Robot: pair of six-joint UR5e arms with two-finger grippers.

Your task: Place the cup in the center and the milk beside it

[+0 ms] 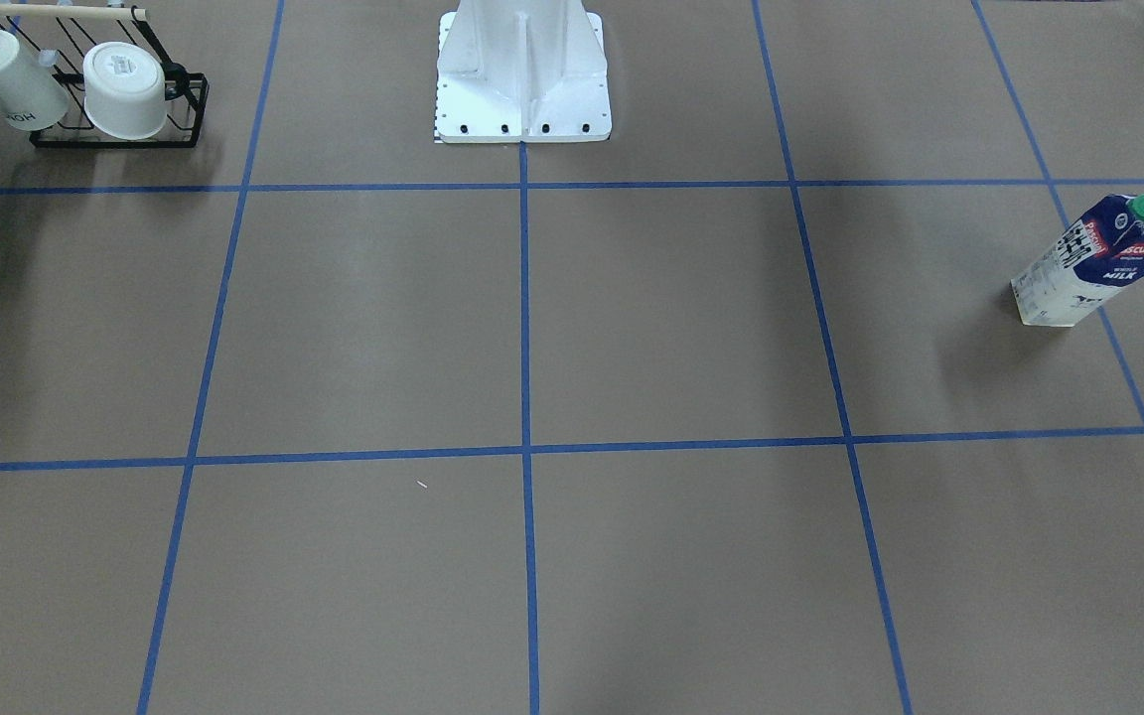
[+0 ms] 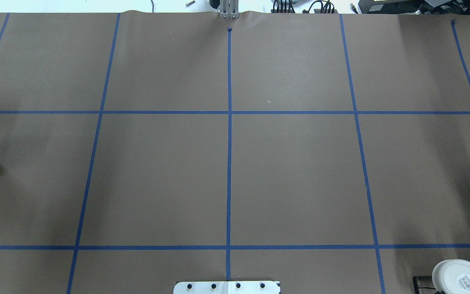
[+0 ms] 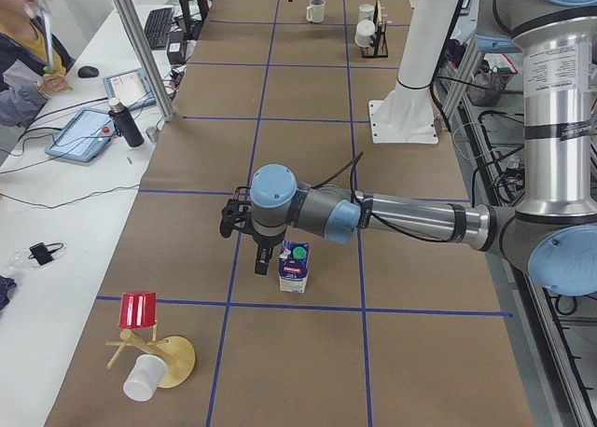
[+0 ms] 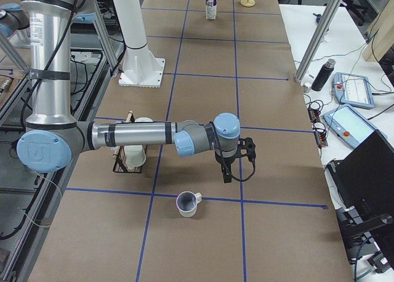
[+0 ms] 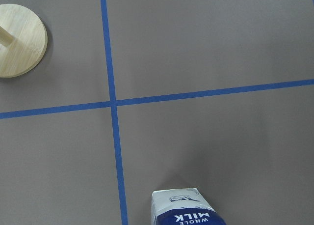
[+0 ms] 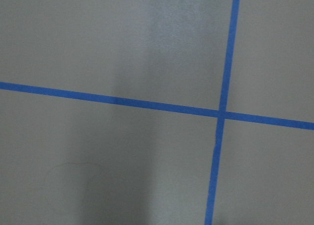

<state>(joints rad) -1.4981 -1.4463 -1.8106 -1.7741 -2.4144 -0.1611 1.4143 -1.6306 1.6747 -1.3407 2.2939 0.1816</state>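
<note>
The cup (image 4: pixel 186 203), a small white mug with a dark inside, stands upright on the brown table near my right arm and shows far off in the exterior left view (image 3: pixel 315 10). My right gripper (image 4: pixel 226 174) hangs above the table just beyond it. The milk (image 1: pixel 1098 263), a blue and white carton with a green cap, stands upright at the table's left end. My left gripper (image 3: pixel 262 257) hovers right beside the milk (image 3: pixel 294 267), apart from it. I cannot tell whether either gripper is open or shut. The center (image 2: pixel 229 179) is bare.
A black wire rack (image 1: pixel 115 139) holds two other white cups near my right arm. A wooden stand (image 3: pixel 154 352) with a red cup and a white cup is at the left end; its base (image 5: pixel 19 38) shows in the left wrist view. The robot's white base (image 1: pixel 522 89) stands at the table edge.
</note>
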